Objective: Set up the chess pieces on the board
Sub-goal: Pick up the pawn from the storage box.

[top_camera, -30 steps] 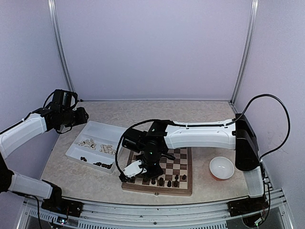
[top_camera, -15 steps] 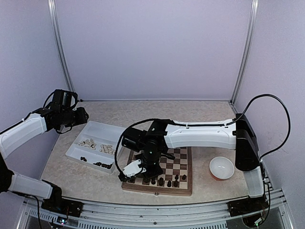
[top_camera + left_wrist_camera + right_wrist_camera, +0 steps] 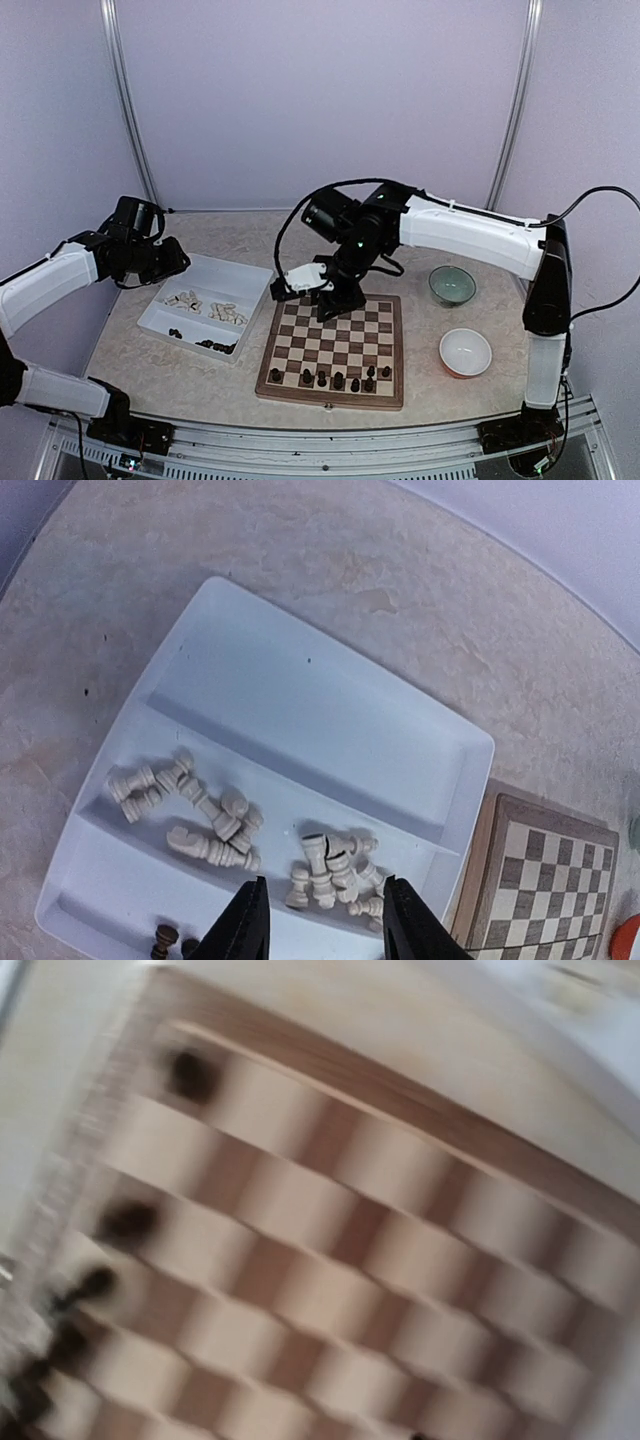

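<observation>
right tool (image 3: 291, 284) above the board (image 3: 341, 341)

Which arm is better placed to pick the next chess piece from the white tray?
Left, probably: the left gripper hangs open above the cream pieces in the tray; the right gripper is over the board's far edge.
</observation>
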Action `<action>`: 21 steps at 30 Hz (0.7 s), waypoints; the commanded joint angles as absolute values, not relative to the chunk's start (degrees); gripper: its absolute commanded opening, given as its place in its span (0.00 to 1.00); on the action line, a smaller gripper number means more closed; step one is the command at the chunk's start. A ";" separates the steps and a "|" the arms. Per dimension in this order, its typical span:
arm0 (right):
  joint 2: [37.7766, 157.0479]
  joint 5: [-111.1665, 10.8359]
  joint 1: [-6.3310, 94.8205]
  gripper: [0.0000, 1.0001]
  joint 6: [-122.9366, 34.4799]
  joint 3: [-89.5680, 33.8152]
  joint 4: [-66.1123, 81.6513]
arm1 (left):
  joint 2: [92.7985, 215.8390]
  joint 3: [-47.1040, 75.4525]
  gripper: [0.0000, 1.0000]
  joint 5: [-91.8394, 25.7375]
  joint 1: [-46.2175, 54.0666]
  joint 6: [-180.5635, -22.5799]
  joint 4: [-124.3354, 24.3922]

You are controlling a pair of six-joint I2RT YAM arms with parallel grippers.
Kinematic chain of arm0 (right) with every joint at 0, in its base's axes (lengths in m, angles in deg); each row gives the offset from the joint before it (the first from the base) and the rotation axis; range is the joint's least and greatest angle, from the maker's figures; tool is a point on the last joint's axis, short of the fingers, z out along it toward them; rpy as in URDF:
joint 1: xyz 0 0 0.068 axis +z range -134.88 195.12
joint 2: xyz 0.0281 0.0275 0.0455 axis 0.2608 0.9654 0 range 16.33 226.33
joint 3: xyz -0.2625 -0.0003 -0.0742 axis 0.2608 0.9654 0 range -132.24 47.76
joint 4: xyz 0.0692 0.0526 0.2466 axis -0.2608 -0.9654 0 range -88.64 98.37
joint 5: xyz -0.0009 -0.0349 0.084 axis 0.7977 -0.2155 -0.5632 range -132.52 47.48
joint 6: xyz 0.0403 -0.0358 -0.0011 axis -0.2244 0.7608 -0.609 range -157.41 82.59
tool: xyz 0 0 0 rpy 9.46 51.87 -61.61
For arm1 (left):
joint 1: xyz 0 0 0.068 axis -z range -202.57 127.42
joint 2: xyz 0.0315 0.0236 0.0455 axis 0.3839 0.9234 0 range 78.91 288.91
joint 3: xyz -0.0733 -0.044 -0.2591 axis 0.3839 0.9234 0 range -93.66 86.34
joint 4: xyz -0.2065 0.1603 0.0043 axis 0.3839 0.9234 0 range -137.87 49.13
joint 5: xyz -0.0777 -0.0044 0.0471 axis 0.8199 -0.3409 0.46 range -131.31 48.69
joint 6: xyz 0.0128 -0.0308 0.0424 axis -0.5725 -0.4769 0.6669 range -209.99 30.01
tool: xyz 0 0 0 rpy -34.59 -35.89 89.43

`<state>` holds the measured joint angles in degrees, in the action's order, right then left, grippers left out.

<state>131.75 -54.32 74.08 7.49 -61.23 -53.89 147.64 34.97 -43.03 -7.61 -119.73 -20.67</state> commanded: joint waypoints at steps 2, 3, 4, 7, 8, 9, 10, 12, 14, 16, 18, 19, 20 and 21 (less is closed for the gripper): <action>120.73 -57.87 65.12 0.39 4.86 -54.32 -48.16 | 148.03 35.66 0.39 -45.37 0.10 -129.62 -9.28; 118.40 -58.99 63.46 0.39 4.86 -52.00 -46.95 | 148.33 35.90 0.39 -46.25 1.94 -131.17 -8.42; 116.28 -59.88 61.74 0.40 4.86 -49.71 -45.52 | 148.86 36.25 0.40 -47.60 3.51 -133.23 -7.78; 111.75 -62.46 57.98 0.43 5.10 -43.68 -42.56 | 151.16 37.61 0.41 -49.30 4.67 -136.14 -5.41; 111.05 -62.74 57.36 0.43 5.05 -42.37 -42.10 | 152.28 37.77 0.42 -49.91 4.67 -136.86 -4.08; 110.51 -62.97 56.94 0.43 4.96 -41.36 -41.89 | 153.85 37.93 0.42 -50.77 4.67 -137.36 -2.87; 110.21 -63.37 56.77 0.43 4.87 -40.47 -41.79 | 155.06 38.05 0.42 -51.83 4.72 -137.89 -1.89; 109.69 -64.94 56.78 0.44 4.67 -38.96 -41.57 | 157.63 38.24 0.42 -53.90 4.75 -138.96 -0.37; 109.21 -66.61 56.77 0.44 4.44 -37.98 -41.12 | 158.65 38.32 0.42 -55.17 4.52 -139.62 0.25; 109.00 -68.00 56.69 0.45 4.18 -37.20 -40.91 | 158.97 38.33 0.41 -55.79 4.29 -139.99 0.46; 108.81 -68.79 56.65 0.45 4.10 -36.31 -40.60 | 159.22 38.40 0.40 -55.97 3.90 -139.86 0.53; 108.74 -69.14 56.65 0.45 4.07 -36.01 -40.46 | 159.37 38.34 0.40 -56.57 3.88 -139.60 0.41; 108.66 -69.62 56.65 0.45 4.07 -35.62 -40.31 | 159.47 38.29 0.40 -57.38 3.84 -139.39 0.31; 108.62 -70.10 56.67 0.45 4.06 -35.26 -40.13 | 159.67 38.05 0.40 -57.84 3.62 -139.08 0.10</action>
